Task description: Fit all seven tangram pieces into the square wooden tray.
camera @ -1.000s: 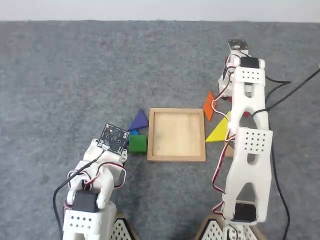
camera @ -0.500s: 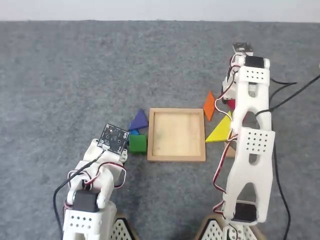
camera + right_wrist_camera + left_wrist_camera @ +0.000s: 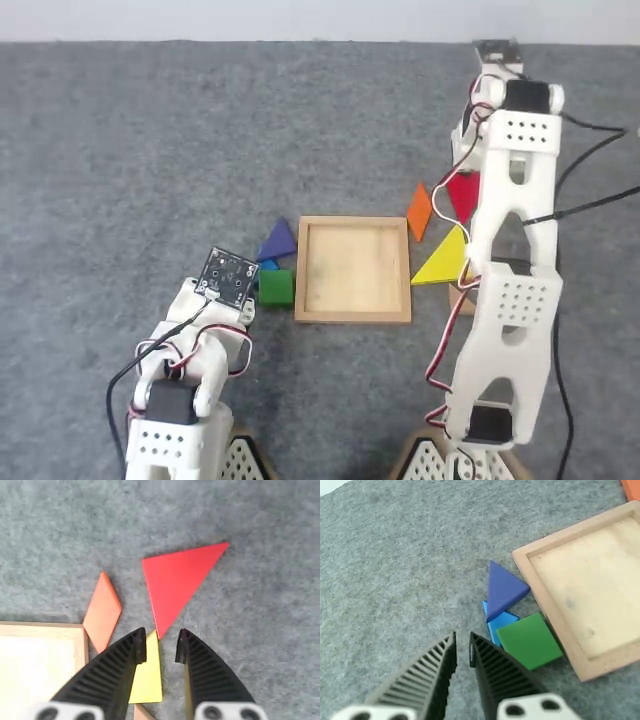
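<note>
Hovering over red triangle point(image 3: 175, 580) tip, right hand point(image 3: 161, 642) apart; left hand point(image 3: 462, 642) slightly apart over bare carpet point(image 3: 395, 580).

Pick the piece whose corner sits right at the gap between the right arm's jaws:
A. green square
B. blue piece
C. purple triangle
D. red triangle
D: in the right wrist view the red triangle points one corner at the gap between the right arm's open jaws, while the green square lies on the other side of the tray.
</note>
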